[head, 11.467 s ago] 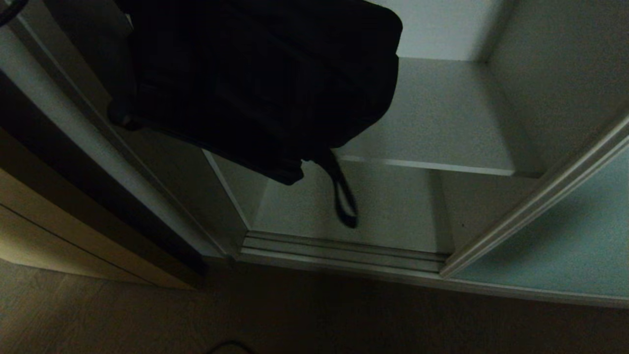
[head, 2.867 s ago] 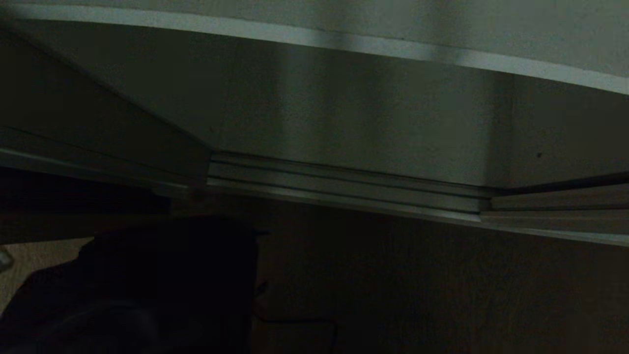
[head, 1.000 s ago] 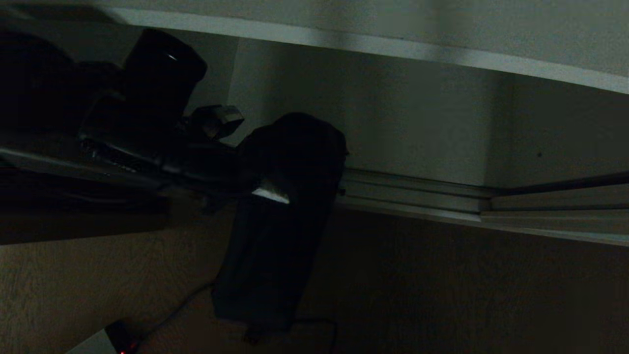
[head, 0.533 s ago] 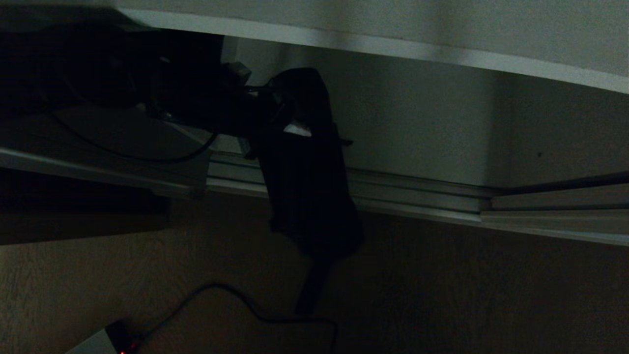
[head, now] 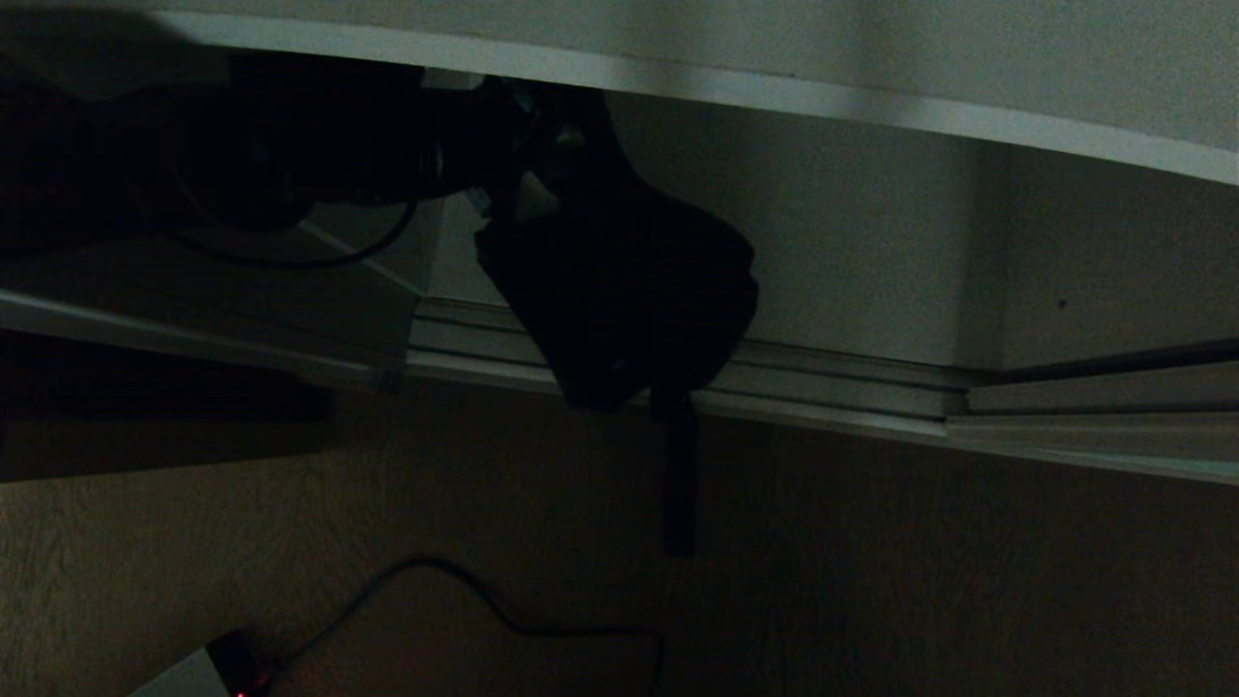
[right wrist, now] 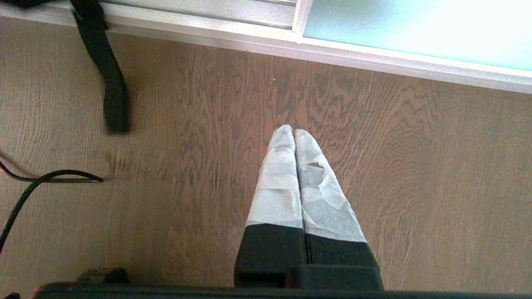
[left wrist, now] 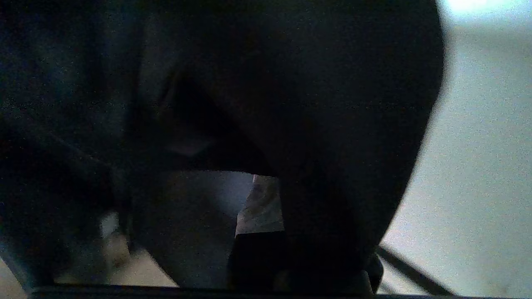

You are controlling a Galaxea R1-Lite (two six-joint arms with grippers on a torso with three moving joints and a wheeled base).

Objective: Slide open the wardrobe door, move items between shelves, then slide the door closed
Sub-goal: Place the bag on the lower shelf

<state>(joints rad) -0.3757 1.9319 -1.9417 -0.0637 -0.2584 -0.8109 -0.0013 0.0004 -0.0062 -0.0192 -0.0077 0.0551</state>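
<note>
**Mia:** What is the biggest thing here?

**Ben:** The brown wooden floor (right wrist: pixel 374 166). It is lying under the right gripper (right wrist: pixel 294 132), which is pointing down at it with its two grey-wrapped fingers (right wrist: pixel 278 182) pressed together, holding nothing. The frosted pale teal sliding wardrobe door (right wrist: pixel 415 29) is standing past its tips.

**Mia:** And inside the wardrobe?

**Ben:** A flat pale grey-white shelf board (head: pixel 774 92) is running just above the left gripper (head: pixel 528 194). The silver door track (head: pixel 832 387) is lying below it.

**Mia:** Where is the bag?

**Ben:** The soft black fabric bag (head: pixel 629 290) is hanging from the left gripper, in front of the open wardrobe and under that shelf. The gripper is clenching tight on the top of the bag. Up close, the bag (left wrist: pixel 291 104) is hiding most of the fingers.

**Mia:** Anything smaller?

**Ben:** The long black strap loop (head: pixel 679 484) is dangling below the bag, over the floor. A thin black cable (head: pixel 465 581) is curling on the floor, lower still.
</note>
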